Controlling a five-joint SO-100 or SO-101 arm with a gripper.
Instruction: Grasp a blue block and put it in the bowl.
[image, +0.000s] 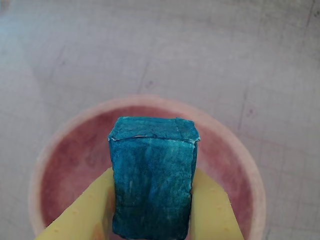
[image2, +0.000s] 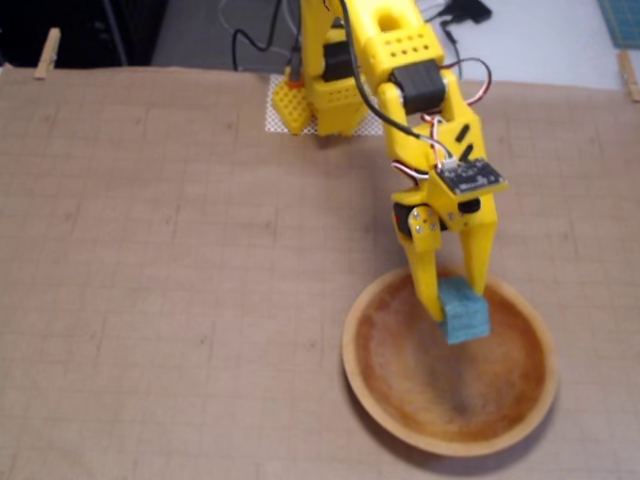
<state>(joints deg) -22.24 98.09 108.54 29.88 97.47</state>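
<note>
The end effector (image2: 462, 300) is clamped on the blue block (image2: 464, 310), with one yellow finger (image2: 428, 272) pressed against the block's left side in the fixed view and the other against its right side. In that view the block sits at the very tips of the fingers, its lower part sticking out below them, and it is turned a little so that one corner points toward the lower right.

The wrist view shows the same grip from close up: the blue block (image: 152, 175) stands between the two fingers (image: 82, 212) of the end effector (image: 152, 220), which enter from the bottom edge, one on each side, both touching the block's flanks. The block's top face and one broad, rough-textured side face the camera (its lower end runs off the bottom of the picture).

The block hangs over the bowl (image2: 530, 400), inside the outline of its rim, nearer the upper part of the bowl in the fixed view than its middle. The block does not touch the bowl's floor. In the wrist view the bowl (image: 65, 145) lies right behind and below the block, its pale rim curving around both sides and its reddish inside showing left and right of the block.

The bowl rests on the desk (image2: 150, 300), which is covered with a brown gridded mat.
</note>
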